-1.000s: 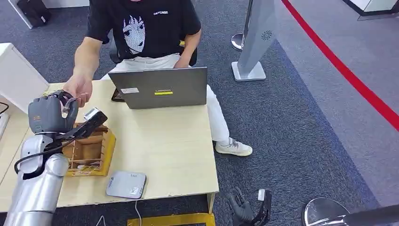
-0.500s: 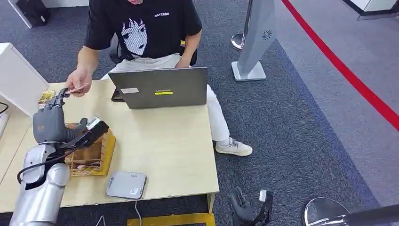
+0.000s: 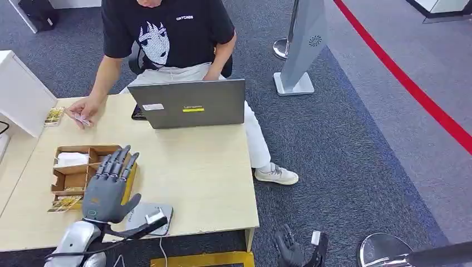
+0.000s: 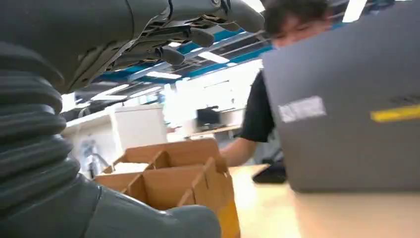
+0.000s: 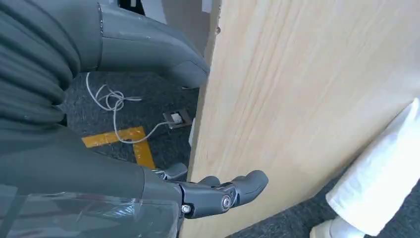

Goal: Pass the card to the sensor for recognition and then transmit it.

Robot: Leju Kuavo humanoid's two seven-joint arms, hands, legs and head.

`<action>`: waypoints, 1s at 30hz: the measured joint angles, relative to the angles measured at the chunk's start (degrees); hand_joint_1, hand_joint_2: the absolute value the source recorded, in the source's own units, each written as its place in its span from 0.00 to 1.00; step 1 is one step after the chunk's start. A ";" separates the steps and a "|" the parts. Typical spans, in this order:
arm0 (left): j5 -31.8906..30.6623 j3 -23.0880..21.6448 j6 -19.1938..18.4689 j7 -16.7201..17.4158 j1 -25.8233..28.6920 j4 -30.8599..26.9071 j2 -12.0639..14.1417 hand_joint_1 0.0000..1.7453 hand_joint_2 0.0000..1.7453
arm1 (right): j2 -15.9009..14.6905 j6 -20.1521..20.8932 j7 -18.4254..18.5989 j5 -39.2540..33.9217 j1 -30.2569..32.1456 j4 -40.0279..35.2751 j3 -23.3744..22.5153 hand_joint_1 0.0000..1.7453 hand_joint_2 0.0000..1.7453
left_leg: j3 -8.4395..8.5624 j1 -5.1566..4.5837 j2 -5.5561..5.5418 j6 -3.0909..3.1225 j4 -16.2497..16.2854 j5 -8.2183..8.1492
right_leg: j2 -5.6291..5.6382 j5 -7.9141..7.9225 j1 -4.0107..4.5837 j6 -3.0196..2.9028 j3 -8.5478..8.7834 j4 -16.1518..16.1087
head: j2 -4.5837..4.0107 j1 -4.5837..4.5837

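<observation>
In the head view the left robot hand [image 3: 107,189] hovers flat over the worktop [image 3: 195,167] with its fingers spread and stretched toward 12 o'clock, holding nothing. It sits between the wooden compartment box [image 3: 75,175] at its 9 o'clock and the grey card sensor [image 3: 153,214] at its 4 o'clock, partly covering both. In the left wrist view the dark fingers [image 4: 198,34] reach out straight above the box [image 4: 168,181], again with nothing between them.

The card [image 3: 82,118] lies at the far left corner of the worktop, pinched low against the surface by the person's hand [image 3: 83,108]. Just to the 9 o'clock of that hand rests a small pack with a yellow-green print [image 3: 54,115]. The person sits behind a grey laptop [image 3: 189,104] that stands open at the far edge, its lid toward the robot.

The right robot hand [image 3: 289,250] hangs beside the worktop's near right corner, at 3 o'clock of the sensor. In the right wrist view its fingers [image 5: 233,191] are gently curled and apart, empty, next to the pale wooden edge of the worktop [image 5: 297,99], with a white cable [image 5: 114,106] on the carpet.
</observation>
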 joint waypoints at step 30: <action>-2.36 -2.84 6.21 1.58 6.47 -5.40 7.03 0.00 1.00 | -0.37 0.48 -0.26 0.72 0.20 0.00 -0.98 0.00 1.00 | -0.01 0.03 -0.03 -0.03 -0.02 0.03 | -0.03 0.00 0.01 -0.01 0.01 0.02 | 0.00 0.00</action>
